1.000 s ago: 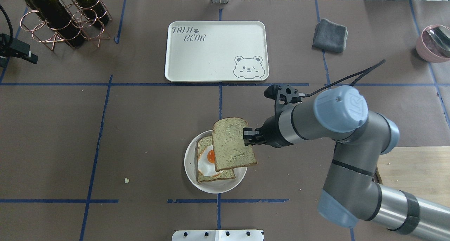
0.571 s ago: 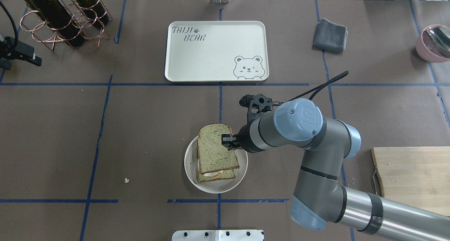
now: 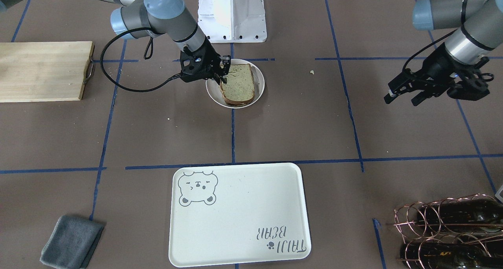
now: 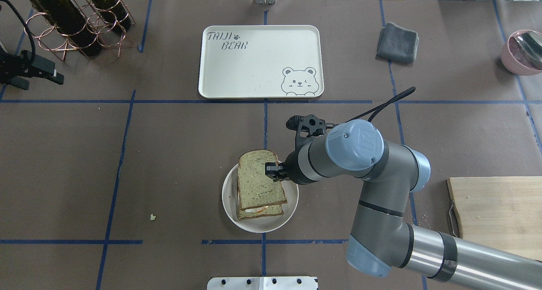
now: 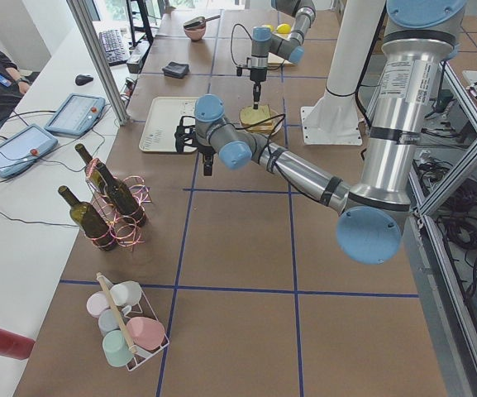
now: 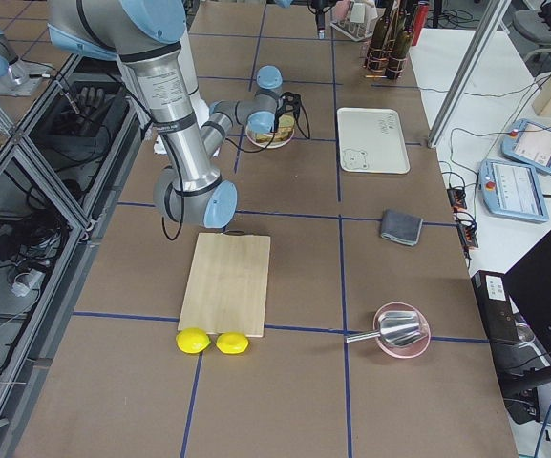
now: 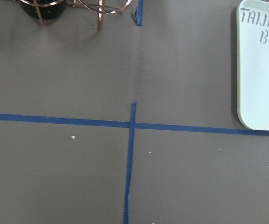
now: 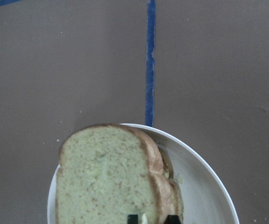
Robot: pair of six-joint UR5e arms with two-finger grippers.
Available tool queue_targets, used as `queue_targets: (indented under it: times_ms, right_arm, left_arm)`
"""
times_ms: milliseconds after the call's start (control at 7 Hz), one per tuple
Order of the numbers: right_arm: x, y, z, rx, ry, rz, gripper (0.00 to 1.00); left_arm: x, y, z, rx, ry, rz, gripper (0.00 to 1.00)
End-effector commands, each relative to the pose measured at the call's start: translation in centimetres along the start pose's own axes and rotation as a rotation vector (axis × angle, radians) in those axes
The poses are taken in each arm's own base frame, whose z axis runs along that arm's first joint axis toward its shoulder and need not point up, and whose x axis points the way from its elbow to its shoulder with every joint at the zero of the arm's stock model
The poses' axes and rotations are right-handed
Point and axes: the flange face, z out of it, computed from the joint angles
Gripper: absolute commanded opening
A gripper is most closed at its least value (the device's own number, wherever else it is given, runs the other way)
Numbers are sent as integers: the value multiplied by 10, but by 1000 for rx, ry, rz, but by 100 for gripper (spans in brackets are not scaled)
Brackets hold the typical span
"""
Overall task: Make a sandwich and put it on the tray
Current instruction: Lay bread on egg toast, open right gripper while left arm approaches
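Brown paper crossed by blue tape lines covers the bench (image 4: 169,163). On it, going down in size, comes first the right arm (image 4: 381,184), reaching in from the near right corner to the middle. The tray (image 4: 254,70) lies flat on the far side, bear face and lettering up, nothing on it, well apart from the food. A wooden board (image 4: 495,214) sits at the right edge, and a copper wire rack with dark bottles (image 4: 72,19) in the far left corner. A round white plate (image 4: 262,226) near the middle carries the sandwich (image 4: 258,188): two slices stacked, a thin rim of egg (image 4: 259,208) showing between them. A folded grey cloth (image 4: 397,42) lies right of the tray. The right pincer (image 4: 273,172) is opening on the right edge of the top slice (image 8: 106,182), its tips either side of the crust. The left pincer (image 3: 401,101) hangs released over bare paper, grasping nothing.
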Motion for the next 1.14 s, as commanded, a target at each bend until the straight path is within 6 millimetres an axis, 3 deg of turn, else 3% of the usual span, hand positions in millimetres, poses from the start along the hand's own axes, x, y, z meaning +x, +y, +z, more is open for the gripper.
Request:
queue_targets:
  times_ms: [0, 286, 429, 571, 857, 1000]
  right_arm:
    - [0, -1, -3, 3, -2, 9, 100]
    - [2, -17, -30, 22, 16, 32, 100]
    - [1, -30, -60, 31, 70, 65, 100]
    - [12, -45, -83, 30, 123, 93, 100]
    - [37, -77, -105, 21, 192, 35, 100]
    - [57, -96, -123, 22, 203, 34, 100]
  left_arm:
    - [77, 21, 61, -29, 24, -22, 100]
    - [112, 48, 81, -61, 45, -20, 100]
    - [145, 73, 103, -58, 51, -47, 86]
    - [167, 94, 117, -68, 57, -56, 76]
    - [195, 139, 151, -87, 43, -87, 69]
    - [199, 158, 165, -112, 30, -97, 64]
